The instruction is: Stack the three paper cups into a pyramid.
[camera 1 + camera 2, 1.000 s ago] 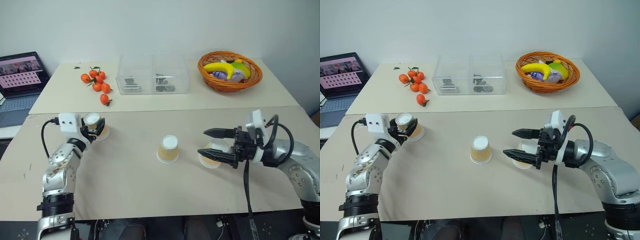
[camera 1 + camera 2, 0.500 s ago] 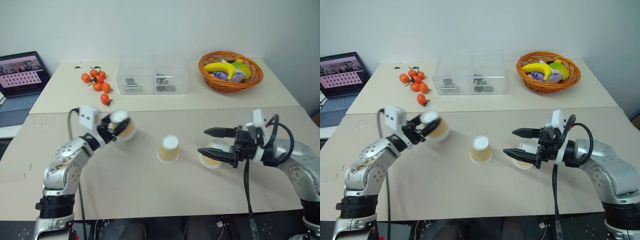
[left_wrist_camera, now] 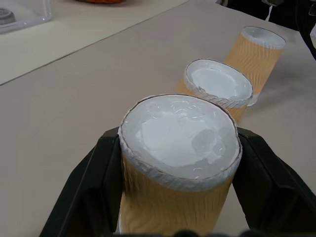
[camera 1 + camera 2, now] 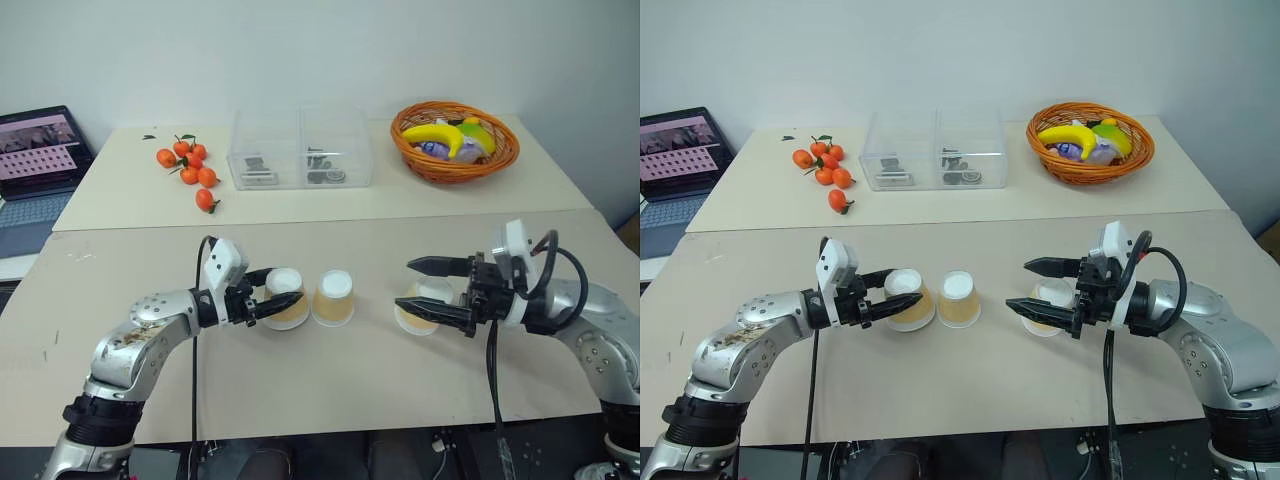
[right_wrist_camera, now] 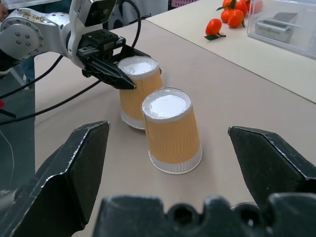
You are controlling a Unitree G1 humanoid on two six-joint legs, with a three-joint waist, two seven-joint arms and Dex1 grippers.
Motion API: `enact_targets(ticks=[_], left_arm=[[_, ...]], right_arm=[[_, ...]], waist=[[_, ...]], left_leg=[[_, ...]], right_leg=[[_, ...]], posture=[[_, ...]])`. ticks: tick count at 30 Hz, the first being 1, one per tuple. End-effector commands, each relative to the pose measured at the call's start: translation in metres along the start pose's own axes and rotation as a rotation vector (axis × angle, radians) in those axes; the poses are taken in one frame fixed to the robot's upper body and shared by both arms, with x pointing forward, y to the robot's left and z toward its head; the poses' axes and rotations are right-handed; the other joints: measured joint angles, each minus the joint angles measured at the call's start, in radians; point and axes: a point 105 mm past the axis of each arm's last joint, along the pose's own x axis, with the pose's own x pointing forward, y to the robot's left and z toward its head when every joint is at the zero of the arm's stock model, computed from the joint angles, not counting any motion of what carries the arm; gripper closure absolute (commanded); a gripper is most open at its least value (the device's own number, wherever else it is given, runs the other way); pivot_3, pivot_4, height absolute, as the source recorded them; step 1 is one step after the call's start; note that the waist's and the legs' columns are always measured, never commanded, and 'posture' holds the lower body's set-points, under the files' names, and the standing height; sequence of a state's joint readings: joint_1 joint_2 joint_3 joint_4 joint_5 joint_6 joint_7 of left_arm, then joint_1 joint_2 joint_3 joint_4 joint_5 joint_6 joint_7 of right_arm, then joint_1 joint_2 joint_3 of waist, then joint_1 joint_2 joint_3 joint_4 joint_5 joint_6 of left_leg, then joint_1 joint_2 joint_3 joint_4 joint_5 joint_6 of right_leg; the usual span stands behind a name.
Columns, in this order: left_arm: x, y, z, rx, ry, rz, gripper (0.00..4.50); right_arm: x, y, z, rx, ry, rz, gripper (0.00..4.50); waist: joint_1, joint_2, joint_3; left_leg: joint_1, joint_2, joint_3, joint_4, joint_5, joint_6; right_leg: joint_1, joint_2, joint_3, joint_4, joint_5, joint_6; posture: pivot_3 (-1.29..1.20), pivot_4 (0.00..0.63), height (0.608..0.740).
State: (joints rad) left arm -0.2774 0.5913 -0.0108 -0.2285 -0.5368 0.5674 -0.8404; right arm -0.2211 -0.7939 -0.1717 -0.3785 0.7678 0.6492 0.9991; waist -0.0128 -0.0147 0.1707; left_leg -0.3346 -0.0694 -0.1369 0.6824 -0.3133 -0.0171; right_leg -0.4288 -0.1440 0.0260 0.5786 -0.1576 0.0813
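Note:
Three tan paper cups stand upside down in a row on the beige table (image 4: 330,390). My left gripper (image 4: 898,288) is shut on the left cup (image 4: 286,312), one black finger on each side, and the cup is at table level. It stands close beside the middle cup (image 4: 334,298), with a narrow gap between them. My right gripper (image 4: 404,284) hangs open, pointing toward the middle cup. The third cup (image 4: 430,291) stands just behind its fingertips, partly hidden by the lower finger. In the left wrist view the held cup (image 3: 180,163) is nearest and the other two line up beyond it.
On the far table lie several tangerines (image 4: 190,170), a clear plastic box (image 4: 300,150) and a wicker basket (image 4: 455,172) of fruit. A laptop (image 4: 40,150) sits at the far left. A seam runs between the two tables.
My left gripper has carried its cup from the table's left side rightward to beside the middle cup. The right arm has not moved.

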Motion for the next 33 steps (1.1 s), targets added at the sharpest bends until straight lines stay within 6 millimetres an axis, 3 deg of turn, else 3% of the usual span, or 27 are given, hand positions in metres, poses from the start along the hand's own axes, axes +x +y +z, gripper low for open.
enact_targets(ticks=[1,9,13,14,20,24,27,33], left_arm=[[0.003,0.000,0.006,0.034,-0.017,-0.010,1.65],[0.007,0.001,-0.003,0.046,-0.001,-0.012,1.65],[0.012,0.008,-0.001,0.097,-0.013,0.029,0.21],[0.013,0.009,0.004,0.088,-0.036,0.041,0.02],[0.013,0.012,0.020,0.079,-0.117,0.081,0.02],[0.006,0.008,0.042,0.063,-0.207,0.090,0.02],[-0.005,-0.005,0.076,-0.024,-0.335,0.040,0.02],[-0.020,-0.011,0.102,-0.121,-0.416,0.046,0.02]], right_arm=[[-0.003,0.004,0.013,-0.055,-0.029,-0.007,0.00],[-0.005,0.003,0.013,-0.053,-0.028,-0.022,0.00],[-0.006,0.003,0.014,-0.053,-0.029,-0.025,0.00],[-0.006,0.003,0.014,-0.053,-0.029,-0.026,0.00],[-0.007,0.002,0.015,-0.053,-0.029,-0.027,0.00],[-0.007,0.000,0.015,-0.051,-0.028,-0.023,0.00],[-0.005,-0.003,0.017,-0.052,-0.030,-0.014,0.00],[-0.001,-0.005,0.017,-0.056,-0.031,0.010,0.00]], waist=[[0.000,0.000,0.000],[0.001,0.000,0.000],[0.002,0.000,0.000],[0.002,0.000,0.000],[0.000,0.000,0.000],[0.001,0.000,0.000],[-0.001,-0.001,0.000],[-0.001,-0.001,0.000]], left_leg=[[0.000,0.000,0.000,0.000,0.000,0.000],[0.000,0.000,0.000,0.000,0.000,0.000],[0.000,0.000,0.000,0.000,0.000,0.000],[0.000,0.000,0.000,0.000,0.000,0.000],[0.000,0.000,0.000,0.000,0.000,0.000],[0.000,0.000,0.000,0.000,0.000,0.000],[0.000,0.000,0.000,0.000,0.000,0.000],[0.000,0.000,0.000,0.001,0.000,0.000]], right_leg=[[0.000,0.000,0.000,0.000,0.000,0.000],[0.000,0.000,0.000,0.000,0.000,0.000],[0.000,0.000,0.000,0.000,0.000,0.000],[0.000,0.000,0.000,0.000,0.000,0.000],[0.000,0.000,0.000,0.000,0.000,0.000],[0.000,0.000,0.000,0.000,0.000,0.000],[0.000,0.000,0.000,0.000,0.000,0.000],[-0.001,0.000,0.001,0.001,0.000,0.000]], posture=[[0.00,0.150,0.738],[0.00,0.150,0.738],[0.00,0.150,0.738],[0.00,0.150,0.738],[0.00,0.150,0.738],[0.00,0.150,0.738],[0.00,0.150,0.738],[0.00,0.150,0.738]])
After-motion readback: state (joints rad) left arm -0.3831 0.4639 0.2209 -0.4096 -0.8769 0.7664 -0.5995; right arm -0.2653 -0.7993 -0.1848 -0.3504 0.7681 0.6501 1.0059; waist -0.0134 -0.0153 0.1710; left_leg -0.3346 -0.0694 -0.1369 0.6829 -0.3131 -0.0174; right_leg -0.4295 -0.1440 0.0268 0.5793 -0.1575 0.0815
